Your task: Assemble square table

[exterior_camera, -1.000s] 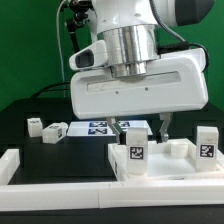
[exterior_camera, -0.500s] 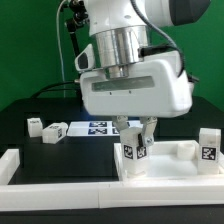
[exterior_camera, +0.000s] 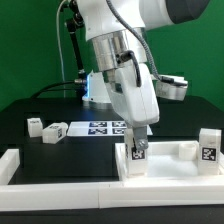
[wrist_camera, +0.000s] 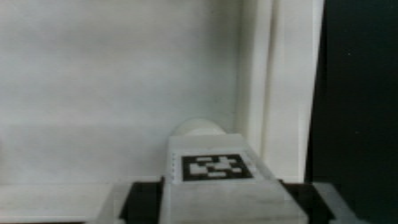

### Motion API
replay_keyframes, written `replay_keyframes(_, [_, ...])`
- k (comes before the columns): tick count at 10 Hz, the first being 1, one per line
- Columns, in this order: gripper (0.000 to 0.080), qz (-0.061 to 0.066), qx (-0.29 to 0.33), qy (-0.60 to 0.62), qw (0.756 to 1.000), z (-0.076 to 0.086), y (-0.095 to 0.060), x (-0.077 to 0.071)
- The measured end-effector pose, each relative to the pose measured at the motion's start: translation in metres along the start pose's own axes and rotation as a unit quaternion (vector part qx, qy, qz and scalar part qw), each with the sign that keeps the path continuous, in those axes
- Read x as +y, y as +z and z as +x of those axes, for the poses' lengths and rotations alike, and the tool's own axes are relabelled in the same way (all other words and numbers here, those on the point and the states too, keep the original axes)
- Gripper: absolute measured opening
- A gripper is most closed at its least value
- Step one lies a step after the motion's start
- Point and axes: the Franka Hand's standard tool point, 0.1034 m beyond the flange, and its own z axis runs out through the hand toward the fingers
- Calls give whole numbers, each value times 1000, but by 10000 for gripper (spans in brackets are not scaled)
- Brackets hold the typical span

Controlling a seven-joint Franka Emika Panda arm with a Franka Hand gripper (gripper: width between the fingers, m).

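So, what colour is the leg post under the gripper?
White leg post, black-and-white square tag; wrist view shows it best.

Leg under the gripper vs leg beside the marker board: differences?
The leg under the gripper stands upright on the square tabletop; the other leg, beside the marker board, lies tipped on the black table. The first sits between the gripper's fingers; the second is untouched. Both are short, white, tagged.

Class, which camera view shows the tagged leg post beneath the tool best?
The wrist view: the leg post looms large and close, its tagged face unobstructed. The exterior view shows it small, standing at the square tabletop corner, with the tool covering its top.
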Motion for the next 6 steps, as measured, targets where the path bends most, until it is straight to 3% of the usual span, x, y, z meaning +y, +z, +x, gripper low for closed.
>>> replay_keyframes(1, [294,0,0,-13,1000,0,0,0])
replay_keyframes(2, [384,-2,3,-46,999,0,0,0])
replay_keyframes(3, [524,-8,8,-138,990,-3,1,0])
replay_keyframes(4, [610,-17,14,-258,966,-6,1,-1])
replay_keyframes(6, [641,-24,13,-346,938,-8,2,1])
